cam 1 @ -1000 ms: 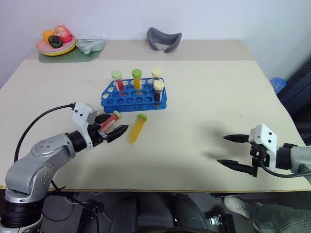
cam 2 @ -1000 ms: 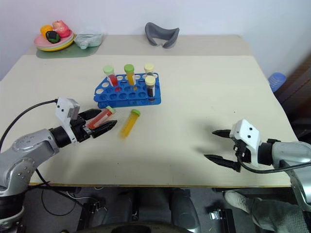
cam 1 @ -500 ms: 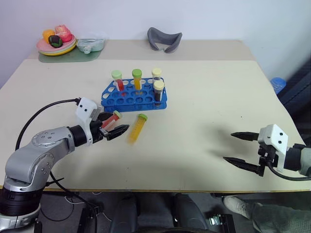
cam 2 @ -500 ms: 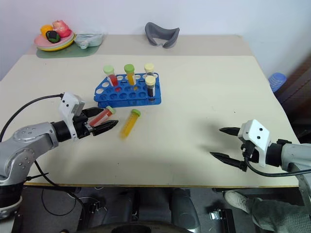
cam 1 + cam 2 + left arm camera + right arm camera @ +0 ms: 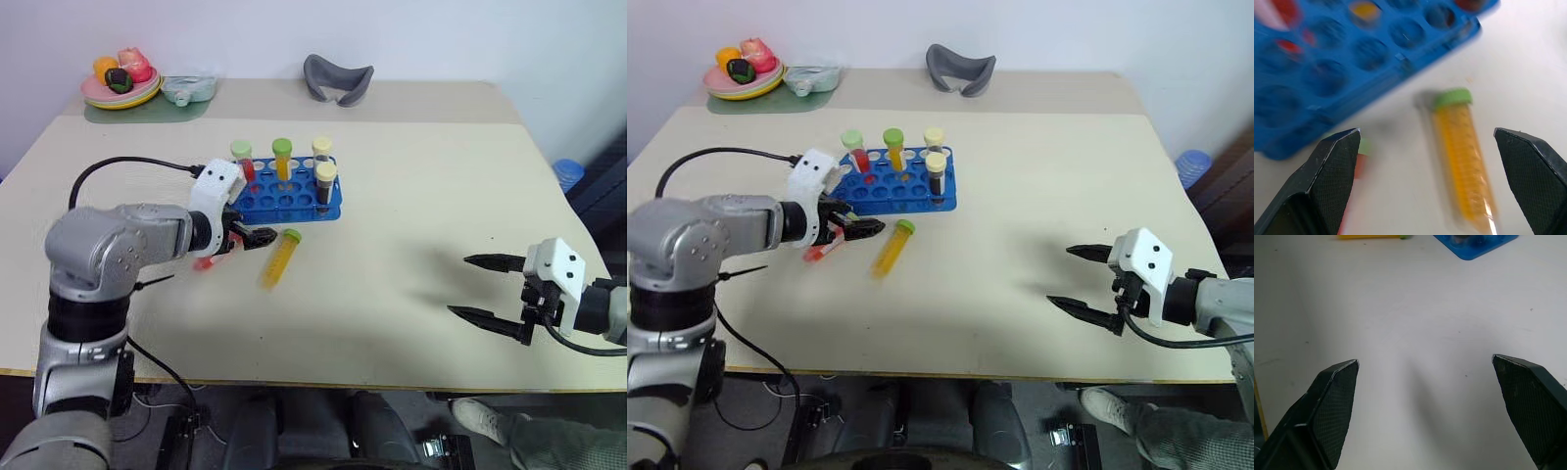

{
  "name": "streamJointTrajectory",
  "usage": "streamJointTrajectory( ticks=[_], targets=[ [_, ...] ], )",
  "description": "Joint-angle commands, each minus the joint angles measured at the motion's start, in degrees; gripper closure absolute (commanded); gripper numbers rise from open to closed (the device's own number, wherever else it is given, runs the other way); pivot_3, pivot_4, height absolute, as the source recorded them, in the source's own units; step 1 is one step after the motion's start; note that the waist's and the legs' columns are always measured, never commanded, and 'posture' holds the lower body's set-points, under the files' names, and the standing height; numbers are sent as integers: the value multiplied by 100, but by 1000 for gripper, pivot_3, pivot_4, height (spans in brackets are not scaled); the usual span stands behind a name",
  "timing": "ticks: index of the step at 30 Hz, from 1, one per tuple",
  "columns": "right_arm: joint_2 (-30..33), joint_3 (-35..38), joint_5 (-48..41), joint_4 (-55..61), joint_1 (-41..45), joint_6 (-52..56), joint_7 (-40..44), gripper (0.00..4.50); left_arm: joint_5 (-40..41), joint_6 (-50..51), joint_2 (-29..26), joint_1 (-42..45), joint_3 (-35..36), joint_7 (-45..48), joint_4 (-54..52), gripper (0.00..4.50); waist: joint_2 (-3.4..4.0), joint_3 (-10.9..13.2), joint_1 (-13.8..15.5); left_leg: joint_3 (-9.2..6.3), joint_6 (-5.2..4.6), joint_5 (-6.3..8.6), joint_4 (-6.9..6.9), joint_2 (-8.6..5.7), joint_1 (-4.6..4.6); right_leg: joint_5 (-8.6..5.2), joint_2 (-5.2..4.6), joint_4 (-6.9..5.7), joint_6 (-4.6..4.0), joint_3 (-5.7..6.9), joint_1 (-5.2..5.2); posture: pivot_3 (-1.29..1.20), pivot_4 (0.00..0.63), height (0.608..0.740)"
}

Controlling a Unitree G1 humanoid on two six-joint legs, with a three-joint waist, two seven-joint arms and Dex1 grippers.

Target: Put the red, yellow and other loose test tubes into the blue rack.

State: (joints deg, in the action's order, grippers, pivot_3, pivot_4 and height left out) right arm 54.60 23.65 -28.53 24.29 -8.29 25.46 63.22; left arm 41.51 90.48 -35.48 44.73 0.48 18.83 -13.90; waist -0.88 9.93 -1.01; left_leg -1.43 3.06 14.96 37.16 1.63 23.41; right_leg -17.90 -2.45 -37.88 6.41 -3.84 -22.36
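Head views: left gripper (image 5: 250, 238) is seen wide open, nothing held, pointed down just in front of the rack (image 5: 284, 196). The red tube (image 5: 205, 262) is seen on the table (image 5: 411, 196) just below and behind the fingers; contact can't be told. The yellow tube (image 5: 277, 259) is found flat on the table just right of the left fingertips, cap toward the rack. Four tubes are seated upright in the rack. Right gripper (image 5: 485, 289) is held wide open and empty, well apart from the tubes, over bare table.

Left wrist view: the yellow tube (image 5: 1462, 161) is seen between the spread fingers, nearer the right one; a bit of the red tube (image 5: 1359, 159) is seen beside the other finger. The rack (image 5: 1327, 73) is just beyond.

Right wrist view: fingers (image 5: 1332, 406) are spread wide over bare table; a rack corner (image 5: 1476, 244) is seen far ahead.
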Motion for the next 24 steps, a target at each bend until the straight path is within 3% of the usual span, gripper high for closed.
streamJointTrajectory(
  ticks=[1, 14, 24],
  targets=[
    [57, 144, -123, 203, 71, -1, -33, 40, 386, 202, -39, 355, -122, -134, 542, 0, 0, 0, 0, -1, 0, 0, 1, 0, 0, 0, 0, -1, 0, 0, 0, 0, 150, 740],
    [-46, -295, -147, 466, 441, 74, -390, 40, 1183, 202, 38, 2083, -1663, -900, 3067, 0, -1, 1, 15, -10, 1, 0, 8, -5, 2, -2, -5, -9, 3, 0, -2, 0, 150, 740],
    [-240, -535, -75, 622, 378, -54, -572, 40, 1224, 202, 184, 3314, -3021, -299, 4120, 0, -1, 1, 18, -4, 1, 0, 8, -13, 6, -5, -7, -10, 9, 0, -5, 0, 150, 740]
  ],
)
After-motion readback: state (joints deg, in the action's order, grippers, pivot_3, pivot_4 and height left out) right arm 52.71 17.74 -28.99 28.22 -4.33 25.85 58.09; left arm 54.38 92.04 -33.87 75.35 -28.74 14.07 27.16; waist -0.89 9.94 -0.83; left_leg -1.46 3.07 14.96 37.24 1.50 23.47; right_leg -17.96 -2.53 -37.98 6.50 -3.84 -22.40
